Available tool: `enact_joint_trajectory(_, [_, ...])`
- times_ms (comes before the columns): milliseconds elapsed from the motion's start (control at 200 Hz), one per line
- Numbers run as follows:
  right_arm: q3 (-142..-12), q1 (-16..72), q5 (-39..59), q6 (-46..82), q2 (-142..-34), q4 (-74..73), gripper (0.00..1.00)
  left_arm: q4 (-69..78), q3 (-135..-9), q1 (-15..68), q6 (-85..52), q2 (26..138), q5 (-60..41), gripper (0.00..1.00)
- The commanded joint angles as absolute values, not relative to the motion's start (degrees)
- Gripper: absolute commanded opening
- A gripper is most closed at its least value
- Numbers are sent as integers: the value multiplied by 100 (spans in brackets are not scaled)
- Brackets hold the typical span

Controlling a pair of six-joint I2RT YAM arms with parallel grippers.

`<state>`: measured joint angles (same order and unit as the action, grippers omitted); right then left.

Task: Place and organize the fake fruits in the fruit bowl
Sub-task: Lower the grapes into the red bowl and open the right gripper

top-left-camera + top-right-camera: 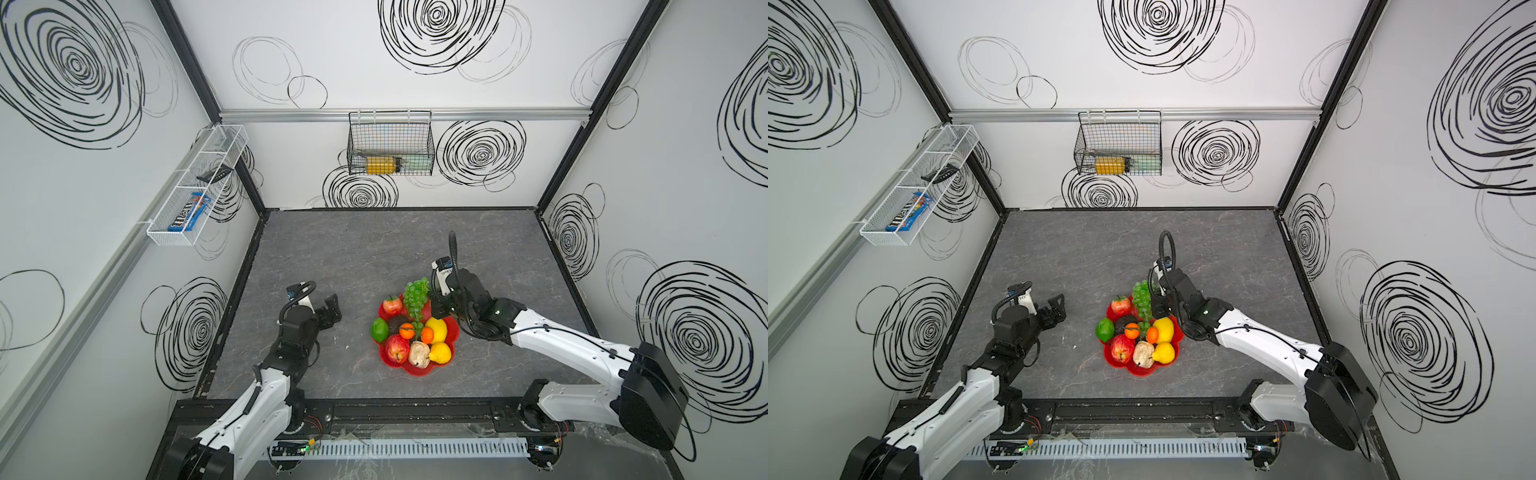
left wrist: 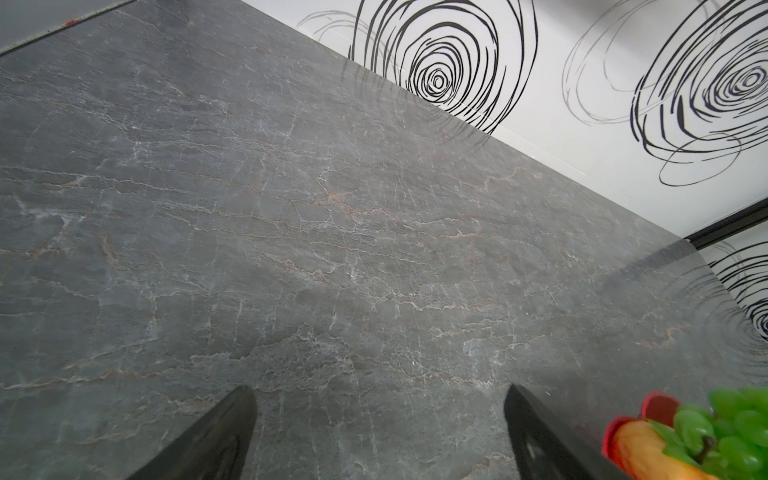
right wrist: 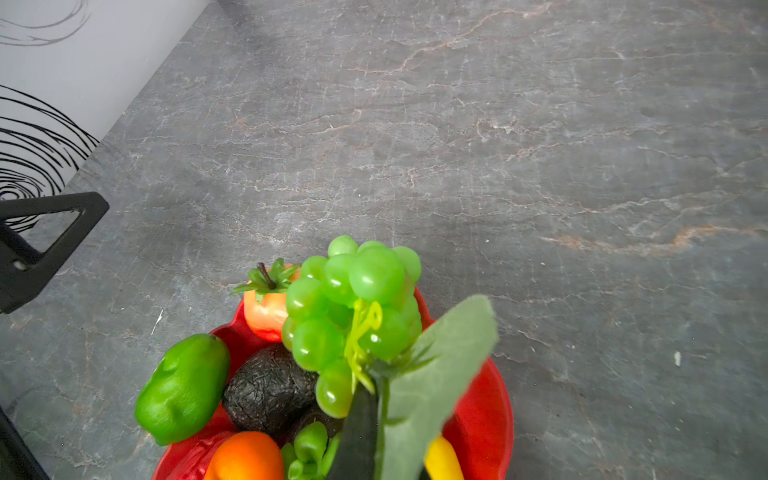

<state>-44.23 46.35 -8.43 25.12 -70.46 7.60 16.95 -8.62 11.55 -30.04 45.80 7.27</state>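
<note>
Right gripper (image 1: 435,311) is clamped shut. From the wrist view it looks to be pinching the grape bunch (image 3: 353,307) at the stem/leaf end, holding it upright over the far edge of the bowl (image 1: 419,371). Left gripper (image 1: 332,308) has its jaws wide apart w/ nothing in them, parked over bare table (image 1: 353,249), well apart from the bowl.

The other fruit sits in the bowl: lime (image 1: 379,329), two apples, two lemons, avocado (image 1: 398,323), oranges, a beige lump. We'd say the task is nearly done, and the grapes are the last piece to seat.

What we worry abt:
- Bowl is shallow and packed, w/ a free slot only at the far right, by the grapes. Grapes let go here prob. land on the apple (image 1: 392,304) and avocado, then settle in the back of the bowl.
- Lime hangs over the left rim, so any push down or sideways thru the pile could pop it out.
- Grip is on thin leaf/stem, not the body, so the bunch can swing or slip out early.
- The dish looks glossy and light, and may slide if the gripper presses on its rim.
</note>
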Motion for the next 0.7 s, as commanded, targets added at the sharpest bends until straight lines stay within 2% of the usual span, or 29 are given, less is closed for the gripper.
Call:
enact_joint_trajectory(0, [-4259, 4676, -1065, 2748, -6770, 1008, 0, 2023, -809, 1107, -3060, 4576, 677, 97])
enact_joint_trajectory(440, [-3611, 4676, -965, 3073, -6306, 1208, 0, 2051, -813, 1107, -3068, 4622, 633, 97])
enact_joint_trajectory(695, [-3427, 4672, -679, 3180, -6498, 820, 0, 2052, -811, 1099, -3070, 4623, 634, 97])
